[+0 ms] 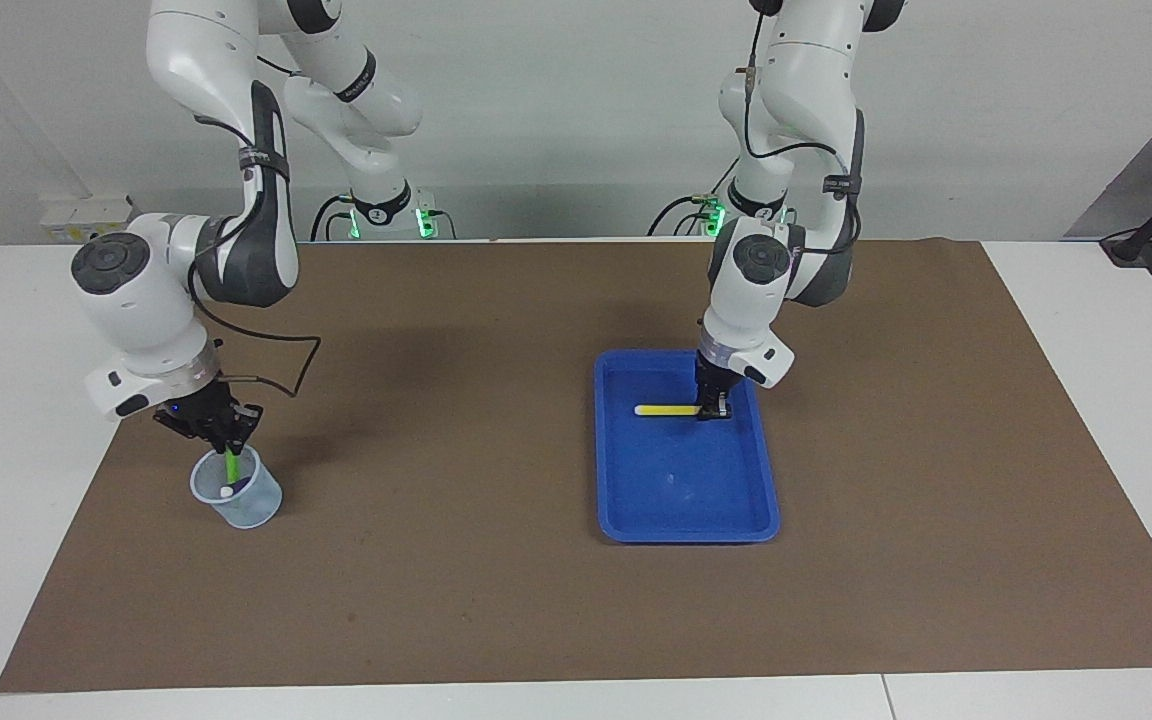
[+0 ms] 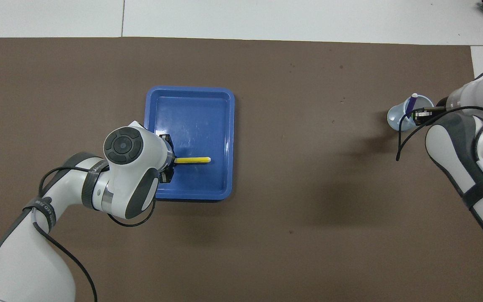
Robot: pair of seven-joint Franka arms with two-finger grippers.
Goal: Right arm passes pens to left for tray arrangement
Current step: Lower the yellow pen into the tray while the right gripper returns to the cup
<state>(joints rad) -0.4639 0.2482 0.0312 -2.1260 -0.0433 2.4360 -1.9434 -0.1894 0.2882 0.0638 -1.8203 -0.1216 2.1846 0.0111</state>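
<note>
A flat royal-blue plastic tray (image 1: pixel 686 500) carries a slim yellow marker pen (image 1: pixel 664 410). A translucent bluish cup (image 1: pixel 241 497) holds a green marker pen (image 1: pixel 232 466) and a purple one (image 2: pixel 411 102), all on plain brown matting (image 1: pixel 496 450).

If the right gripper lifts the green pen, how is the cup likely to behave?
The cup looks thin, translucent and small, so probably light. It may tip or drag if the green pen, gripped by the right gripper, rubs its rim. The purple pen leaning inside may shift.
</note>
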